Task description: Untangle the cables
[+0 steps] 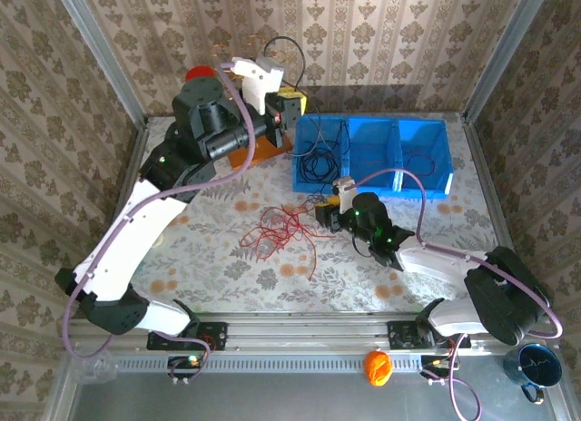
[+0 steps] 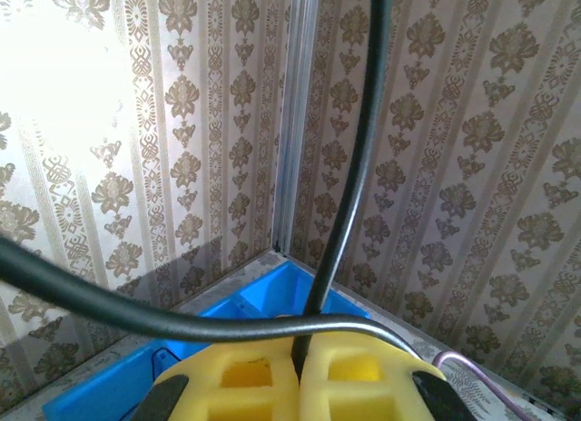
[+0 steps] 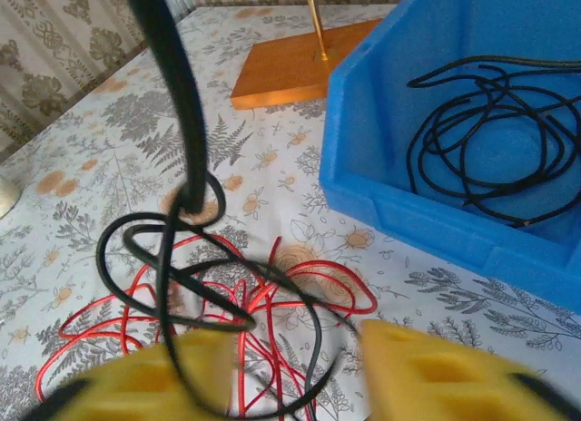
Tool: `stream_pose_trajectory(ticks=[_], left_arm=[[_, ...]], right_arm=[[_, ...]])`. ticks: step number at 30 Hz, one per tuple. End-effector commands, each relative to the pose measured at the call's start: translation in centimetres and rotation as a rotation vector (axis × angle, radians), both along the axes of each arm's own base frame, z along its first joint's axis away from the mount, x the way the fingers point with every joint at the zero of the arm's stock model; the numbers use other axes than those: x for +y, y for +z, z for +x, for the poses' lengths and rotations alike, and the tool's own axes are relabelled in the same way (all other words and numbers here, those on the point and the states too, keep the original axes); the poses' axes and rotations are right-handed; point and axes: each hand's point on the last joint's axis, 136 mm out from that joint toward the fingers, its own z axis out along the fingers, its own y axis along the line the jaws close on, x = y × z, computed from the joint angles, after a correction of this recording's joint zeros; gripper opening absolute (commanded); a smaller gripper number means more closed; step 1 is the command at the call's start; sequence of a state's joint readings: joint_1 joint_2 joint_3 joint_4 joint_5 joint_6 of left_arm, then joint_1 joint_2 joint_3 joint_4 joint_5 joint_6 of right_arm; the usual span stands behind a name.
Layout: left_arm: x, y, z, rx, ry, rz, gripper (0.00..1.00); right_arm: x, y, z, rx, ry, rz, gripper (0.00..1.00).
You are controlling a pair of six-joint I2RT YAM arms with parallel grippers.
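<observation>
A flower-patterned table carries a blue bin at the back and a wooden board near the bin's left end. Near the middle, a loose red cable lies tangled with loops of black cable.

Raised high at the rear, left tool pinched shut on a black cable; stretched low and forward, right tool with fingers apart

Top cam overhead, wrists close (share bin)
</observation>
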State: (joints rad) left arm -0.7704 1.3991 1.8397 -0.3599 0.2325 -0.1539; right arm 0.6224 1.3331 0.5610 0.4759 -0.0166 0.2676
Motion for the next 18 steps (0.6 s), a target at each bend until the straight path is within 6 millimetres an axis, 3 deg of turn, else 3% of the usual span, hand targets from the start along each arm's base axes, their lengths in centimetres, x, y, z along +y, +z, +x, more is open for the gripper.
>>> stream_pose_trajectory(ticks=[1,6,10,13,16,17,18], left_arm=[[1.5,1.4,-0.9,-0.016,0.008,-0.035,0.0],[2.1,2.0,0.0,-0.038,0.035,-0.039,0.0],[2.3,2.6,2.2,-0.018,0.054,-0.056,0.0],[2.0,2.9,3.0,0.016,0.026,-0.075,0.0],[1.7,3.0,2.9,0.023,0.004,-0.08,0.0],[1.6,3.1,2.7,0.024,-0.005,-0.082,0.0],[1.6,3.2,2.6,0.024,-0.011,-0.083,0.0]], right_arm=[[0.4,-0.8,-1.1,0.022,0.036,0.015,0.0],[-1.2,-3.4,-3.6,0.148,-0.016,0.038,0.0],[-2.2,-5.6,-5.4,0.221,-0.052,0.061,0.0],[-2.6,-5.5,-6.0,0.216,-0.056,0.065,0.03],[-2.7,-3.4,-5.7,0.118,-0.04,0.065,0.66],[-2.9,-2.6,-5.2,0.079,-0.058,0.047,0.8],[-3.1,-2.1,-4.6,0.04,-0.074,0.029,0.84]])
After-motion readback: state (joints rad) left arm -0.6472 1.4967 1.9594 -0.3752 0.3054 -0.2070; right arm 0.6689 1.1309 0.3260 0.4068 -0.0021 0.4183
